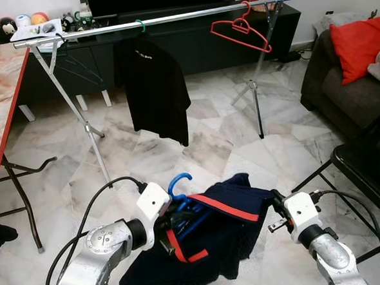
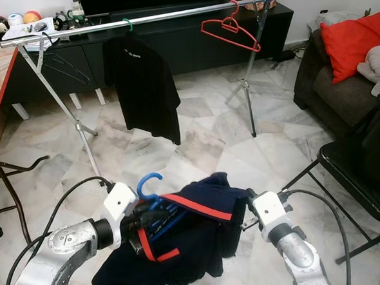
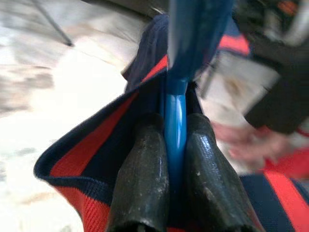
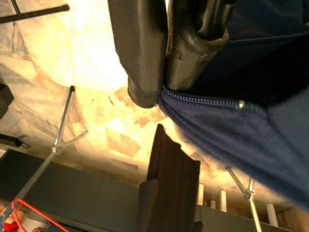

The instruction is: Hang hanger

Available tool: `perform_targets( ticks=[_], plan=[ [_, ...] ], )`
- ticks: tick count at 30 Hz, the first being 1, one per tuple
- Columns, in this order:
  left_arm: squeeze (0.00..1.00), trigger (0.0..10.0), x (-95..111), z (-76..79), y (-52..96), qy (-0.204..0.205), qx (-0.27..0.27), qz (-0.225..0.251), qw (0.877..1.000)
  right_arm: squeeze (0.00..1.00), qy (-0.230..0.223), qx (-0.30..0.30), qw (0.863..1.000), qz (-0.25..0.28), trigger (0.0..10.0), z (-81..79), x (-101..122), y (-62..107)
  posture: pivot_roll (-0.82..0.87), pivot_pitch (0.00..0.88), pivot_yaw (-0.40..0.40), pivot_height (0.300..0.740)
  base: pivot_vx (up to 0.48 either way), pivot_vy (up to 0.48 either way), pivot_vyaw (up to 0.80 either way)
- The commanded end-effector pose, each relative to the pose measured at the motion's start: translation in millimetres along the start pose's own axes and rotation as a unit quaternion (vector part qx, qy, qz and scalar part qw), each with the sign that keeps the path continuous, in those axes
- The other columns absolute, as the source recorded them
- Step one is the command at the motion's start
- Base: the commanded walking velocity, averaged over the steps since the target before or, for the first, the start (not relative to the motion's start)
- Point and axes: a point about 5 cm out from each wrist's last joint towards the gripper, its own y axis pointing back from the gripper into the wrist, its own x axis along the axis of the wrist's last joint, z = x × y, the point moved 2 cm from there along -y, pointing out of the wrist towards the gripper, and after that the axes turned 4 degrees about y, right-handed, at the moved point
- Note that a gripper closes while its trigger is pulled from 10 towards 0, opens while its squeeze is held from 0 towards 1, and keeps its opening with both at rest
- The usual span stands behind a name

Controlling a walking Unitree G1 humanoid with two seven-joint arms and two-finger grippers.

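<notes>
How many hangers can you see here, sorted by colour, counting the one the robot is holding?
Blue hanger, held by the left gripper inside the navy garment whose edge the right gripper pinches: 1
Red hanger, bare on the rail: 1
Green hanger, carrying the black T-shirt: 1
Black hanger, bare on the rail: 1
Total: 4
</notes>
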Motion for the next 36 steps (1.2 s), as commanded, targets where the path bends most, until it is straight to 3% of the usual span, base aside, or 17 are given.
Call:
perform_targets(
  ticks=[1,6,9,16,24,25,29,33,36],
  plan=[
    [0.0,10.0,-1.3,10.0,5.1,-0.022,-0.044,-0.015,0.999,0.0,-0.002,-0.016,1.0,-0.011,0.0,5.5,-4.2,3.2,0.01,0.139,-0.019,0.74,0.0,0.0,0.0],
    [0.0,10.0,-3.9,17.2,17.9,-0.054,-0.095,-0.025,0.994,0.0,-0.002,-0.012,1.0,-0.012,0.0,2.9,-3.9,1.6,0.01,0.14,-0.02,0.74,0.0,0.0,0.0],
    [0.0,10.0,-2.0,16.6,25.6,-0.04,-0.111,-0.01,0.993,0.0,-0.002,-0.011,1.0,-0.013,0.0,2.5,-3.5,0.9,0.01,0.14,-0.022,0.74,0.0,0.0,0.0],
    [0.0,10.0,4.6,4.4,27.7,-0.054,-0.078,0.011,0.995,0.0,0.001,-0.025,1.0,-0.01,0.0,6.9,-1.1,-0.3,0.01,0.141,-0.028,0.74,0.0,0.0,0.0],
    [0.0,10.0,15.0,7.1,27.2,-0.031,-0.089,0.051,0.994,0.0,-0.046,-0.021,0.999,0.007,0.0,1.7,3.9,-4.5,0.0,0.143,-0.029,0.74,0.0,0.0,0.0],
    [0.0,10.0,24.8,8.9,34.5,-0.014,-0.111,0.075,0.991,0.0,-0.054,-0.025,0.998,0.011,0.0,4.4,6.3,-6.0,0.01,0.143,-0.029,0.74,0.0,0.0,0.0],
    [0.0,10.0,26.8,13.1,42.6,-0.021,-0.143,0.068,0.987,0.0,-0.065,-0.036,0.997,0.016,0.0,10.5,9.4,-7.6,0.01,0.143,-0.03,0.74,0.0,0.0,0.0],
    [0.0,10.0,16.7,25.3,62.7,-0.05,-0.228,0.006,0.972,0.0,-0.053,-0.031,0.998,0.016,0.0,17.0,12.3,-9.2,0.01,0.14,-0.033,0.74,0.0,0.0,0.0],
    [0.0,10.0,18.8,20.1,67.6,-0.056,-0.231,0.0,0.971,0.0,-0.054,-0.03,0.998,0.017,0.0,20.2,13.8,-9.9,0.01,0.139,-0.035,0.74,0.0,0.0,0.0]
  ],
)
